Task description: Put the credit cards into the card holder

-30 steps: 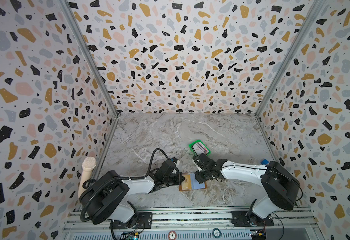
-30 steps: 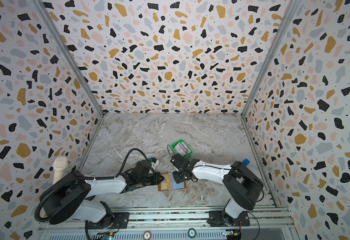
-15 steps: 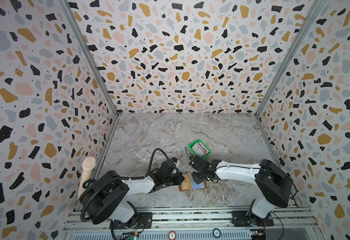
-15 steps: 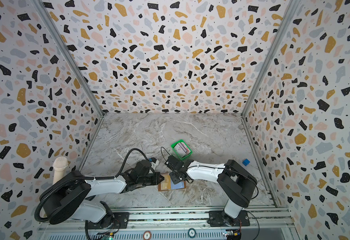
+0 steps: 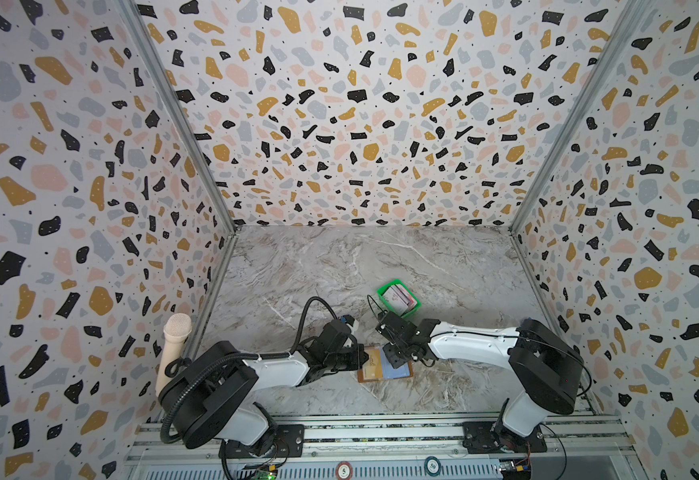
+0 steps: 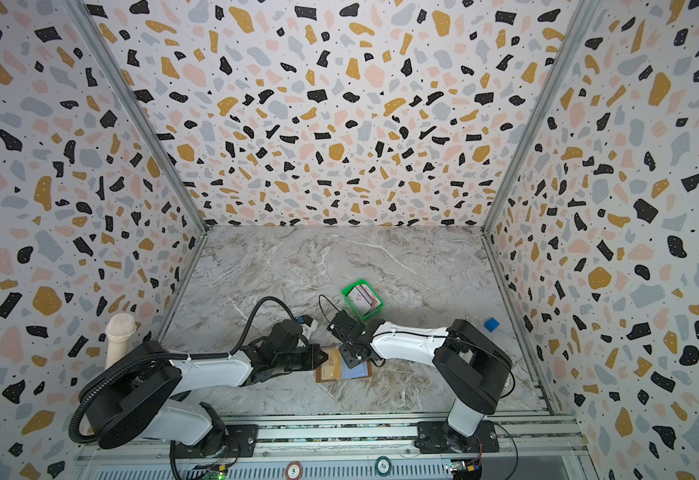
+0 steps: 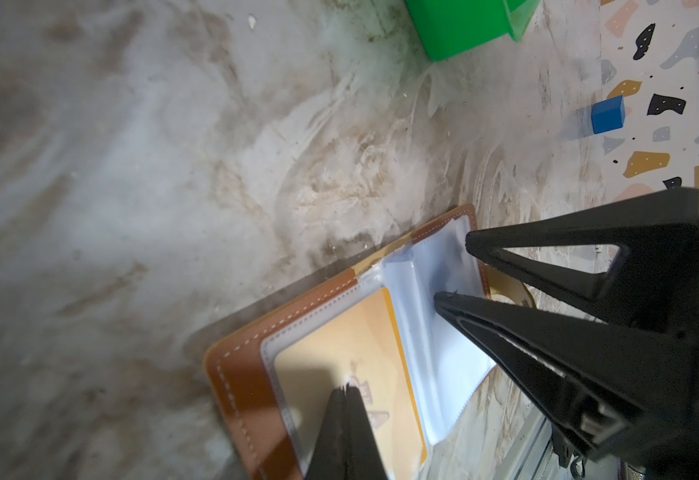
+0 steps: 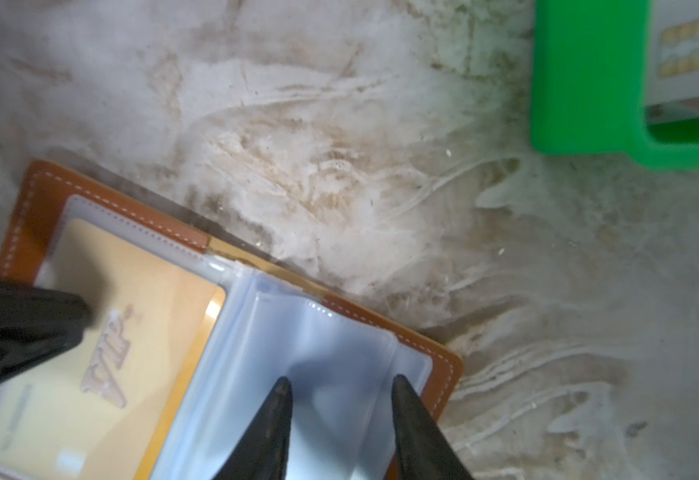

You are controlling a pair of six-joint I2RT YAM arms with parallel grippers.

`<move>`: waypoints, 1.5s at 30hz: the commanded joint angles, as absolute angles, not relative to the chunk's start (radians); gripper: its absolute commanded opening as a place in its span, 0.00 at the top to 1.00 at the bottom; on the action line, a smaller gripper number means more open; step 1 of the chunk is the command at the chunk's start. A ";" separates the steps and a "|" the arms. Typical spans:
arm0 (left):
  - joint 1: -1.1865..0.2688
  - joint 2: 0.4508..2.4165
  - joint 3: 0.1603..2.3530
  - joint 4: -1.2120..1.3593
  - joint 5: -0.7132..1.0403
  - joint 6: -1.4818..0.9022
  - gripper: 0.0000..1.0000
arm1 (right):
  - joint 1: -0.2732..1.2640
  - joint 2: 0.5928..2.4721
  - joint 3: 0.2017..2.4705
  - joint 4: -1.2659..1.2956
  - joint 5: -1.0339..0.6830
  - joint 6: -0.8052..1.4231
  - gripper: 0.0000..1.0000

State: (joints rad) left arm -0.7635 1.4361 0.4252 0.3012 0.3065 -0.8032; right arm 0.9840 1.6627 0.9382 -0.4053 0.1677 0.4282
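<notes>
In a top view the right hand [image 5: 395, 358] has edged inward over the card holder [image 5: 374, 369], which lies open on the tabletop [image 5: 339, 266]; the credit cards [image 5: 399, 296] sit in the green tray [image 5: 382, 289]. Left wrist view: the left hand [image 7: 345, 390], pressed together, pins the yellow card [image 7: 339, 353]. Both wrist views show the right hand spread on the empty sleeve [image 8: 339, 345]; its mouth likely wants gentle lifting.

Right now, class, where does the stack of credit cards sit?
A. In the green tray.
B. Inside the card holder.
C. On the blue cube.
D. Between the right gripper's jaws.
A: both top views show the credit cards sitting in the green tray, apart from the open card holder.
</notes>
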 commanded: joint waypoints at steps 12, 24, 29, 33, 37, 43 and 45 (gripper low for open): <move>-0.767 1.426 0.411 0.313 0.314 -0.793 1.00 | 0.987 1.671 0.923 -0.440 0.136 0.429 0.91; -0.768 1.433 0.410 0.325 0.314 -0.801 1.00 | 0.983 1.578 0.960 -0.430 0.084 0.426 1.00; -0.767 1.440 0.402 0.357 0.320 -0.821 1.00 | 0.985 1.567 0.967 -0.406 0.045 0.440 1.00; -0.765 1.438 0.398 0.372 0.325 -0.831 1.00 | 0.984 1.565 0.971 -0.377 -0.012 0.438 0.97; -0.758 1.423 0.393 0.380 0.328 -0.844 1.00 | 0.985 1.550 0.960 -0.316 -0.112 0.424 0.84; -0.673 1.293 0.379 0.341 0.333 -0.853 1.00 | 0.985 1.593 0.990 -0.228 -0.273 0.410 0.56; -0.633 1.224 0.386 0.291 0.329 -0.837 1.00 | 0.994 1.629 1.021 -0.220 -0.325 0.399 0.54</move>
State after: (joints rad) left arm -0.6739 1.3064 0.3820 0.3180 0.3256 -0.8490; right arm 0.9859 1.5997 0.9581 -0.2691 -0.2108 0.4179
